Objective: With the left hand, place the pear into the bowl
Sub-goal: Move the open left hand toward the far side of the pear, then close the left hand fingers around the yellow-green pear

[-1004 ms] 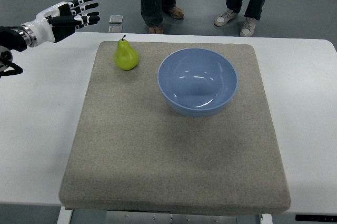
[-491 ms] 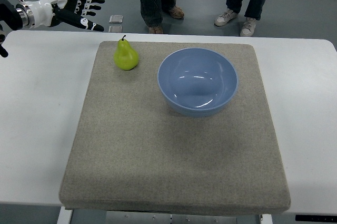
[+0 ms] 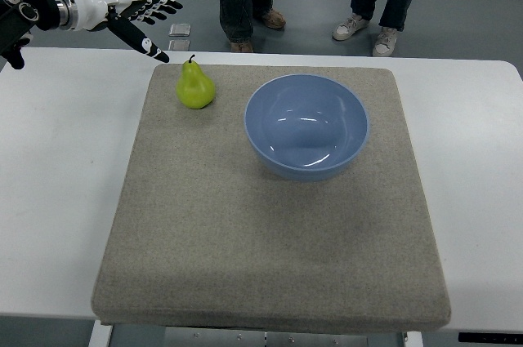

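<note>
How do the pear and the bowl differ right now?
The pear is yellow-green and small; the blue bowl is far larger. The pear stands upright with its stem up near the mat's far left corner; the bowl sits nearer the middle, open side up and empty. The left hand, fingers spread, hovers close to the pear, not the bowl. Both rest on the grey mat, apart.

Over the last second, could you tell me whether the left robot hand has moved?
Yes. The left robot hand has shifted toward the far edge of the table and slightly right, closer to the pear, which has stayed put on the mat.
</note>
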You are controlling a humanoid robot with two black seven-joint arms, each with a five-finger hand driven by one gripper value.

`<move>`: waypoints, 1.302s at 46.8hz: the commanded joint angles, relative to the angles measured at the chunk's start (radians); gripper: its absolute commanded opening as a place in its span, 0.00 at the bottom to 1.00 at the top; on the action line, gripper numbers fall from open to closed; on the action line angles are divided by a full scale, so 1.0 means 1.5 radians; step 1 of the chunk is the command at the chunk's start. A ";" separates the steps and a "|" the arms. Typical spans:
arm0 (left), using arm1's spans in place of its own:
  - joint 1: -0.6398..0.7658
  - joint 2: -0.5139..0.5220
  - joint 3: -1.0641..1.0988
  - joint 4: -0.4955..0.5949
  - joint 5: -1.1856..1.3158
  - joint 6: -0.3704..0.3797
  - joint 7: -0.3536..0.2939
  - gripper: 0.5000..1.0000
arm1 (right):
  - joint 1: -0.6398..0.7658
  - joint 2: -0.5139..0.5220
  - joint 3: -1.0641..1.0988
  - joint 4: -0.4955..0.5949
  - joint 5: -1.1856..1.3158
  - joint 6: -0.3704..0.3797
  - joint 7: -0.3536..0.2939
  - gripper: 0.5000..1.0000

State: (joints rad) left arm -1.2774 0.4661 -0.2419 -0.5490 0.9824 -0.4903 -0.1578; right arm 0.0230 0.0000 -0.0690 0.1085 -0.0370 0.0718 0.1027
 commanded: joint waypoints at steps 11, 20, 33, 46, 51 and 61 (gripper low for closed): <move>-0.002 -0.060 0.035 0.006 0.087 0.048 0.001 0.98 | 0.000 0.000 0.000 0.000 0.000 -0.001 0.000 0.85; 0.005 -0.088 0.052 0.010 0.122 0.056 0.001 0.98 | 0.000 0.000 0.000 0.000 0.000 0.000 0.000 0.85; 0.027 -0.112 0.112 0.011 0.126 0.128 0.001 0.98 | 0.000 0.000 0.000 0.000 0.000 0.000 0.000 0.85; 0.028 -0.112 0.124 0.011 0.127 0.144 0.001 0.99 | 0.000 0.000 0.000 0.000 0.000 0.000 0.000 0.85; 0.028 -0.112 0.131 0.011 0.127 0.145 0.001 0.97 | 0.000 0.000 0.000 0.000 0.000 0.000 0.000 0.85; 0.029 -0.112 0.137 0.011 0.128 0.146 0.001 0.89 | 0.000 0.000 0.000 0.000 0.000 0.000 0.000 0.85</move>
State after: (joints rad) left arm -1.2334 0.2975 -0.0386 -0.5324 1.1735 -0.2716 -0.1565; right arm 0.0230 0.0000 -0.0690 0.1087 -0.0369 0.0721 0.1027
